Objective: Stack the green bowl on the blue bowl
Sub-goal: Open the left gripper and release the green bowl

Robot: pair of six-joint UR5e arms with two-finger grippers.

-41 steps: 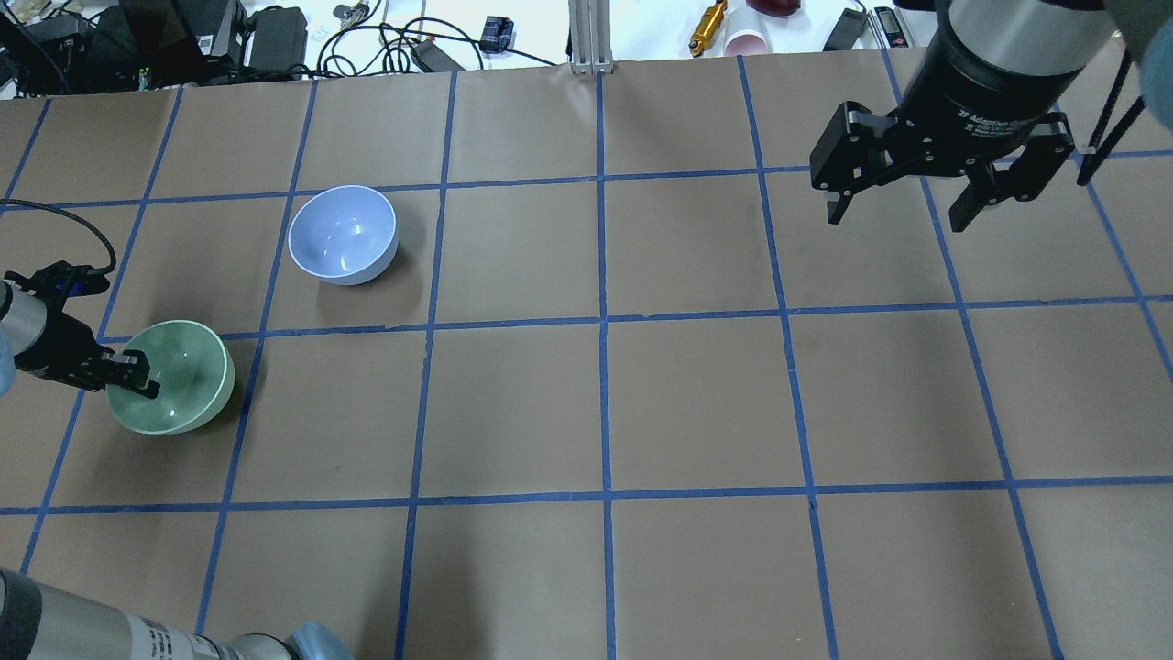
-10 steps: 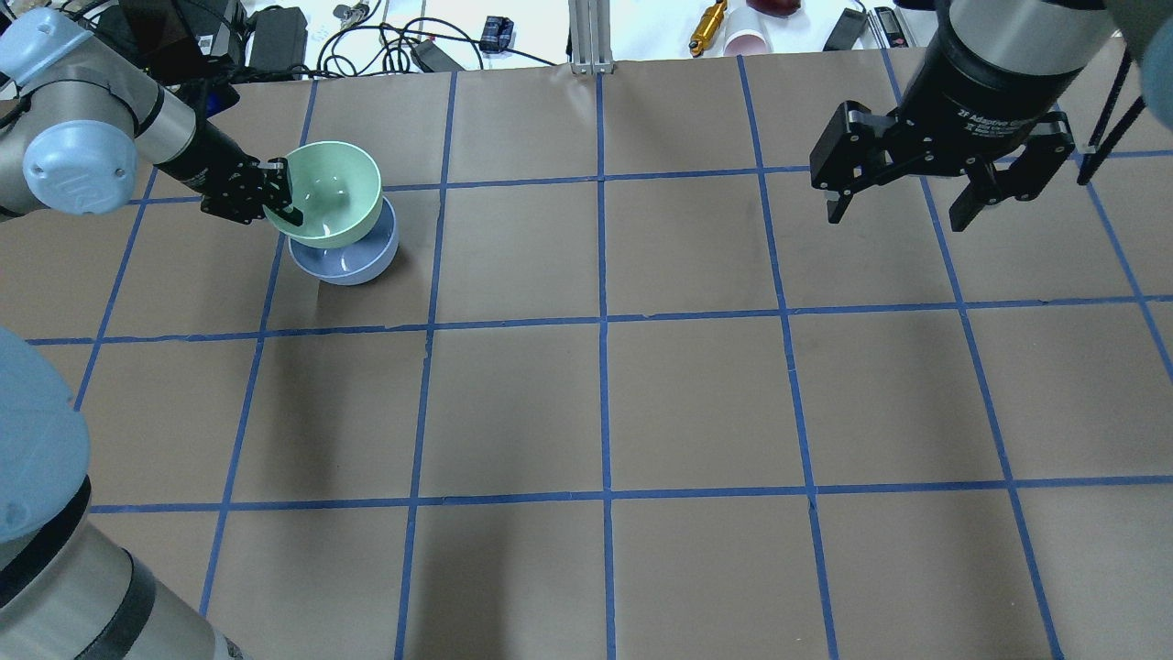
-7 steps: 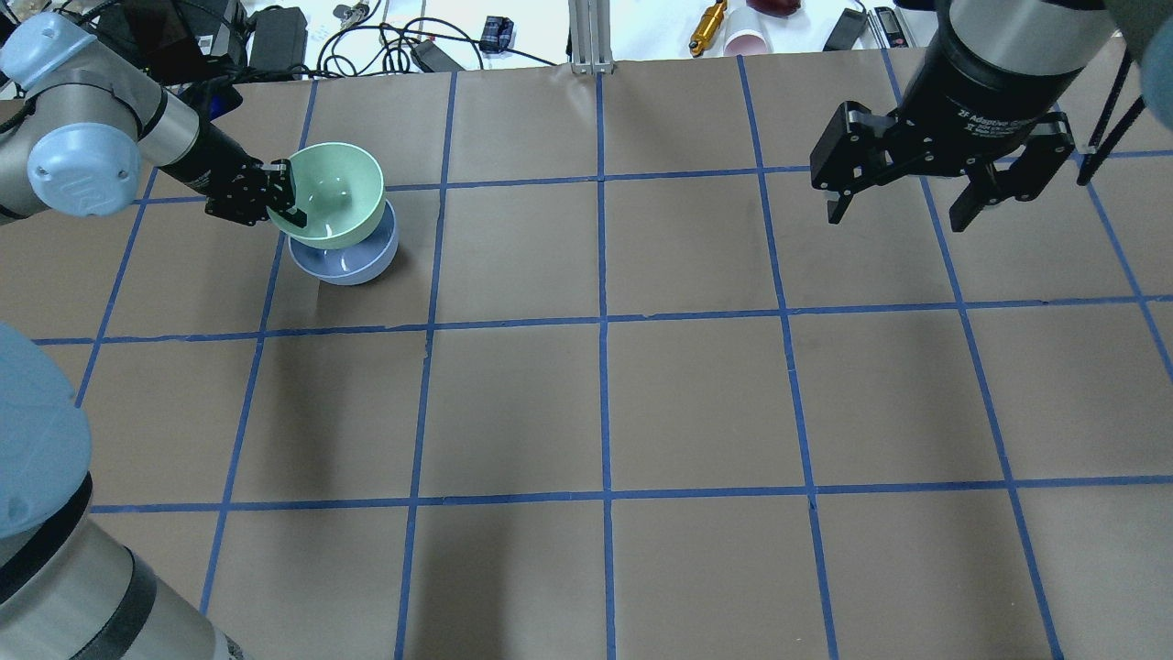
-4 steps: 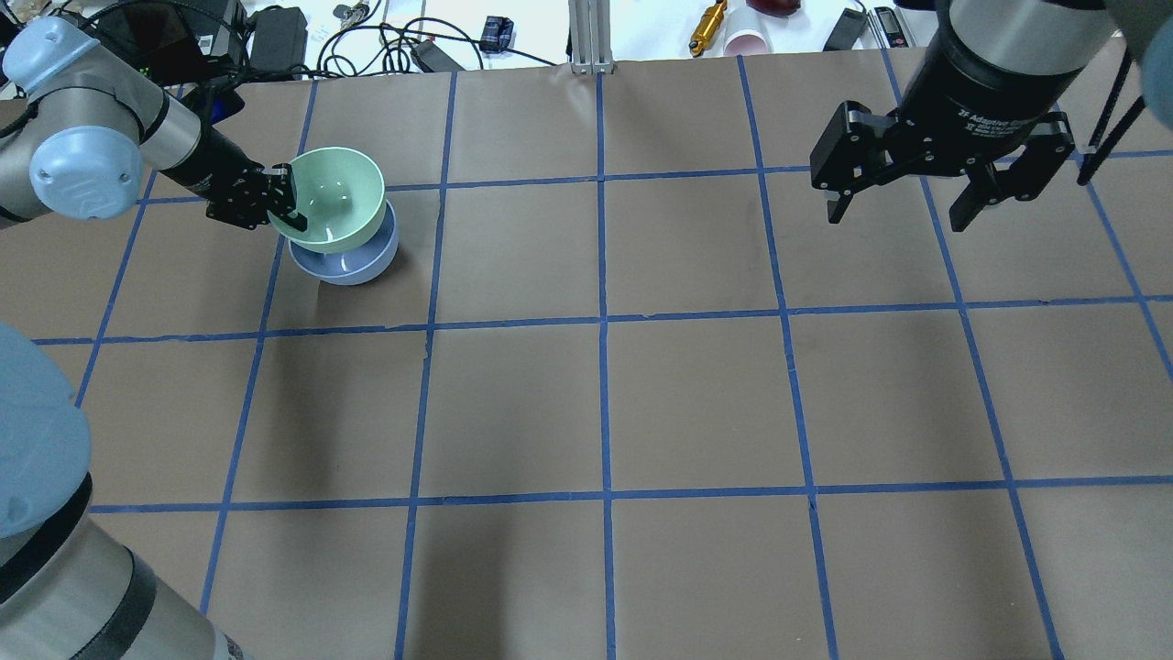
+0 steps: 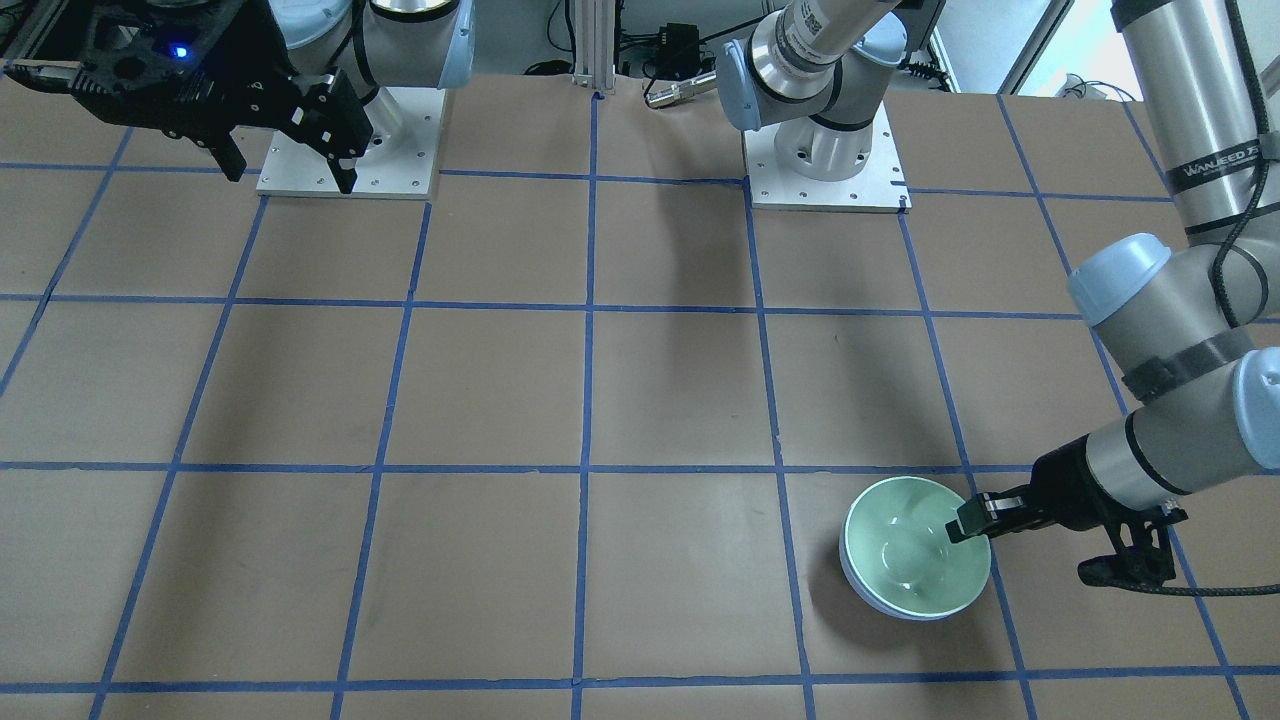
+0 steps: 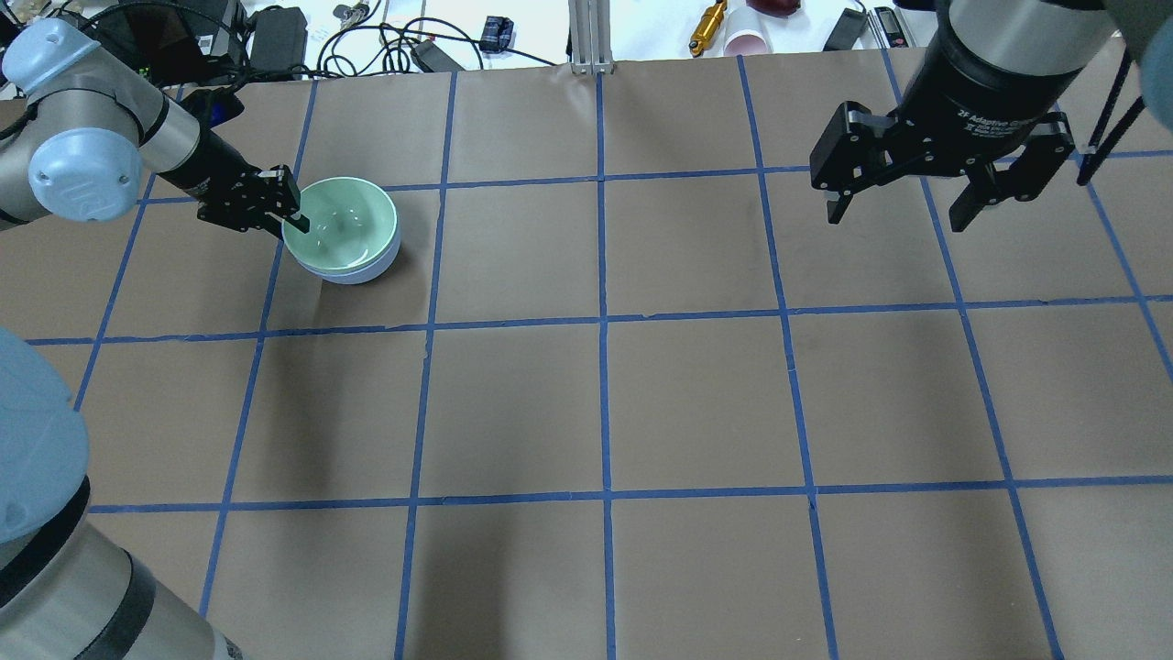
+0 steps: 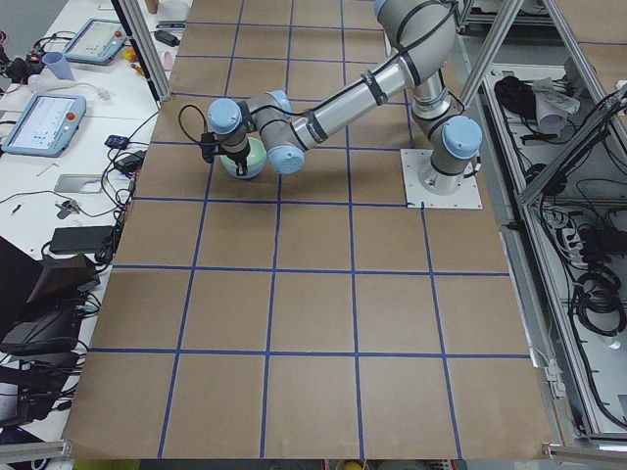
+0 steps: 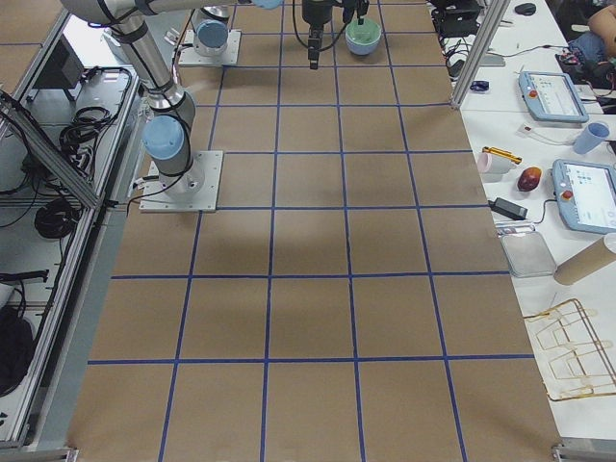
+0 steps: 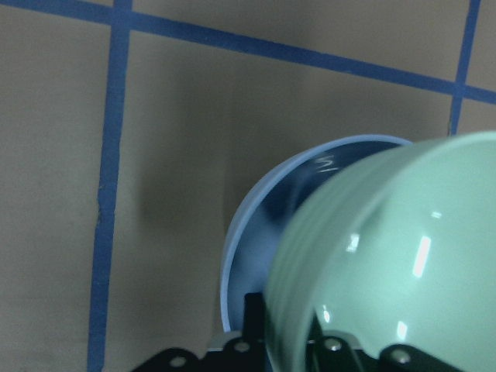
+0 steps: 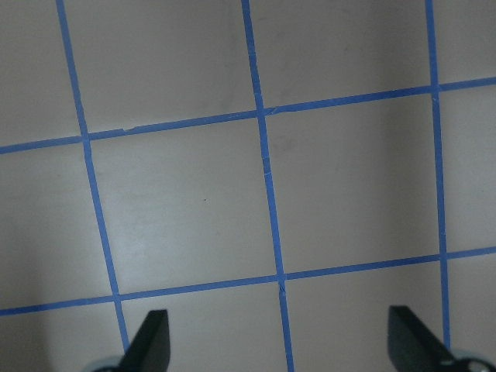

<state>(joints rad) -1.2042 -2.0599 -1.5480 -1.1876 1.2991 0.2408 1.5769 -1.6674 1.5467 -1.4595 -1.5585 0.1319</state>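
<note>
While the green bowl sits inside the blue bowl near the operators' edge of the desk, the left fingers are letting go of its rim, one finger inside the wall, in the front-facing view. The right fingers hang spread and empty by the robot's bases.

From overhead, the green bowl covers all but a crescent of the blue bowl. The left fingers are opening at its left rim, and the right fingers are wide apart, well away.

From the left end, the left arm hides most of the green bowl. From the right end, the bowl is only a small shape far off.

On the left wrist camera, the green bowl blurs close to the lens, with the blue bowl's rim showing beside it. Whether it is fully seated cannot be told.

The right wrist camera shows spread fingers over blue tape lines.

Both bowls look rigid, light and glossy. They are likely slippery and could chip if dropped. The thin rim is the natural place to hold.

There are two bowls, one of each colour, and two arms.
</note>
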